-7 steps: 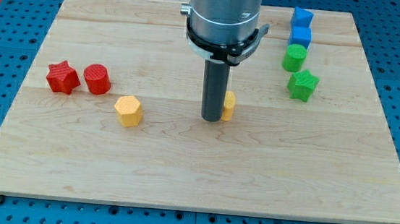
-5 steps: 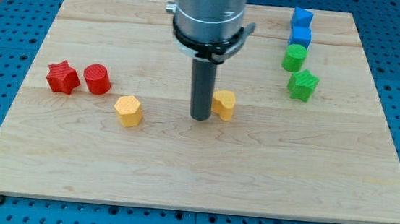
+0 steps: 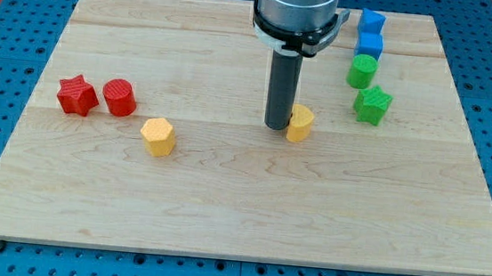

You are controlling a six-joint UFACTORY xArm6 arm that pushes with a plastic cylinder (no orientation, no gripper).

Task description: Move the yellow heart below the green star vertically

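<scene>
Wooden board (image 3: 221,216) on blue pegboard; no legible writing or labels. My tip (image 3: 276,126) touches the left side of the yellow heart (image 3: 300,124), near board centre; a plain rod, holding nothing. Green star (image 3: 372,105) sits toward the right edge, above-right of the heart, apart from it.

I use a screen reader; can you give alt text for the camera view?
My tip touches the left side of the yellow heart block, left of and slightly below the green star block, on a wooden board.
</scene>
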